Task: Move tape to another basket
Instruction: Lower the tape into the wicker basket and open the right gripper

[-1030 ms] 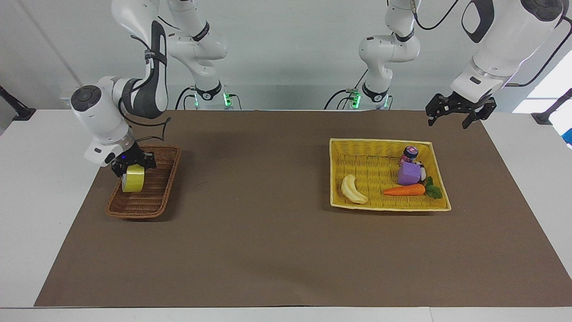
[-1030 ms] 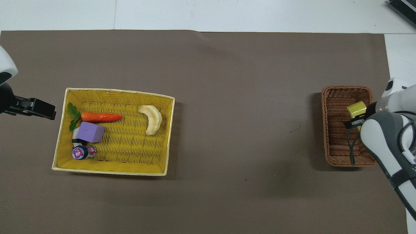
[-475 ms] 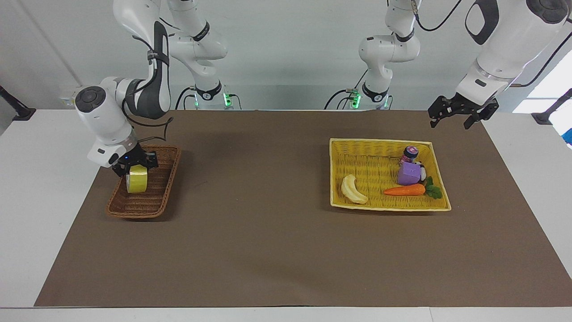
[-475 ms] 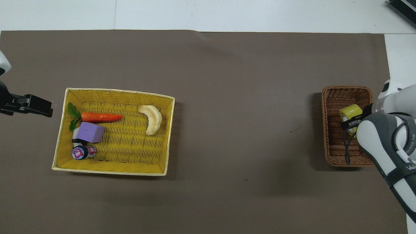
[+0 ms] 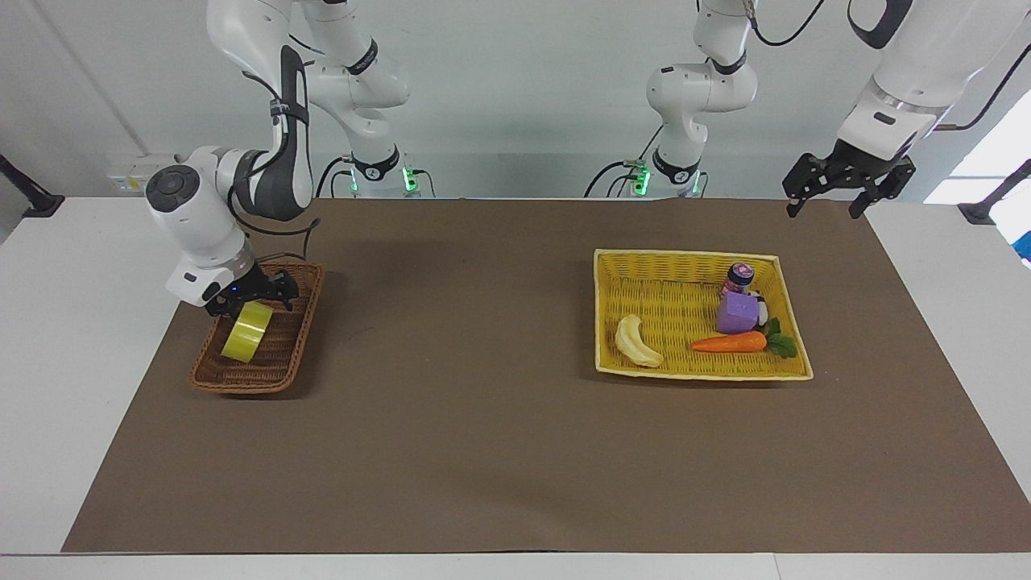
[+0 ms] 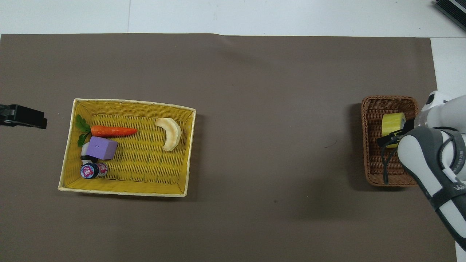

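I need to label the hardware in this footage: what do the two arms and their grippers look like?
Both arms are glossy white with dark grey joint sections and black cables along them. The right gripper and the left gripper are black two-finger units. Green lights glow at the bases.

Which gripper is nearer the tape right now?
Right. The right gripper hangs just above the tape lying in the brown basket; the left gripper waits high above the mat near the yellow tray.

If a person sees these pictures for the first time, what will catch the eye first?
Probably the bright yellow tape, lying tilted in the small brown basket at the right arm's end of the table, with the right gripper open just above it. Next comes the big yellow tray at the left arm's end, holding a carrot, a banana and a purple block.
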You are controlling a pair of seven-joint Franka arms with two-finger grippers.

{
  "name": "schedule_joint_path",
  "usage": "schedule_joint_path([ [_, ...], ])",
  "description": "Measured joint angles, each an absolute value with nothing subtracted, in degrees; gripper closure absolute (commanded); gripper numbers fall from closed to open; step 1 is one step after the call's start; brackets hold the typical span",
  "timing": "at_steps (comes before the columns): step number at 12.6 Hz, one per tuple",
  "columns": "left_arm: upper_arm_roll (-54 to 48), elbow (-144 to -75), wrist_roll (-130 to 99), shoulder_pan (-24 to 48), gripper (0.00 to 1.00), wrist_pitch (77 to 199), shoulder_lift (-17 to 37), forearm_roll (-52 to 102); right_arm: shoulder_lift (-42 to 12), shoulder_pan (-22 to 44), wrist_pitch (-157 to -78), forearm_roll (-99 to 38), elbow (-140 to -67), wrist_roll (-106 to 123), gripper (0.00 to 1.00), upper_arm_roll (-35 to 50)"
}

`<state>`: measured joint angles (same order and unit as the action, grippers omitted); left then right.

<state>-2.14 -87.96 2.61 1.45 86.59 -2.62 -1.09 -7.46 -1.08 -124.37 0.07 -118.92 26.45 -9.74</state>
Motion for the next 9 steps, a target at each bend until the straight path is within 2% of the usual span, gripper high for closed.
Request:
schedule_joint_path([
  [5,-2.1,-88.1,2.6,1.4,0.0,86.6,-3.2,-1.1,-6.1,-1.1,-124.4,-2.4,-118.5,26.4,0.0,-9.8],
  [9,-2.1,-88.1,2.6,1.4,0.0,86.6,-3.2,-1.1,-2.3,-1.0,-122.7,-5.6,-115.7,23.1,0.0,-9.6],
])
